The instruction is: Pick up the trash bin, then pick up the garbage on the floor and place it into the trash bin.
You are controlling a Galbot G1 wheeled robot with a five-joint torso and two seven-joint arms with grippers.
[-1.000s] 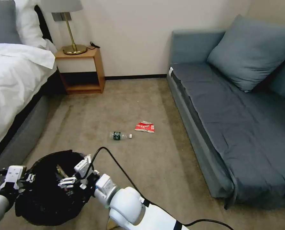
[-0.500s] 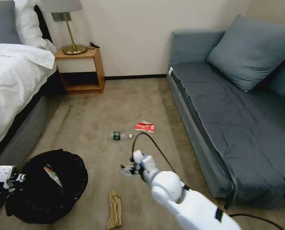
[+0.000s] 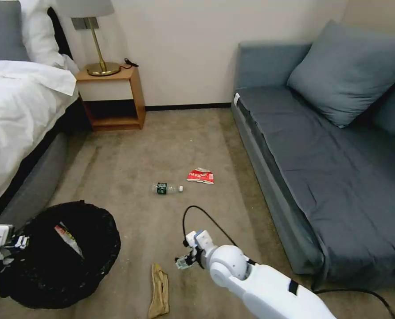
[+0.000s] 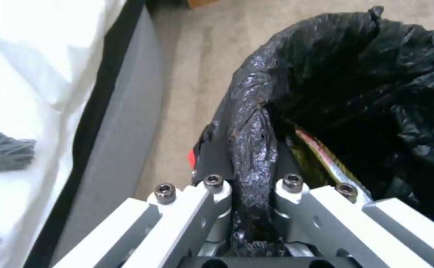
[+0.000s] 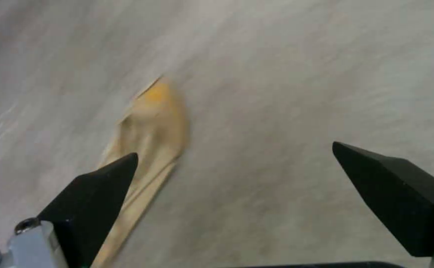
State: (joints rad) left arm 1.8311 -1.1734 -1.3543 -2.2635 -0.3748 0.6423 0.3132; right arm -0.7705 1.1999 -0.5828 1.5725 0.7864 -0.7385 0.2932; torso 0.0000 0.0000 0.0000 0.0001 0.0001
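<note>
Inside, the trash bin [image 3: 57, 257] holds one wrapper [image 3: 68, 238] — left gripper [image 4: 252, 193] clamps its rim, right gripper [image 5: 237, 186] gapes empty.

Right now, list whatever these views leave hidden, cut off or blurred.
- Trash bin: the black bag covers its body, and the left gripper, shut on its rim, hides the rim there in the left wrist view.
- Tan wrapper: head view's bottom edge cuts it; blurred under the open right gripper in the right wrist view.
- Bottle: label too small to read, head view.
</note>
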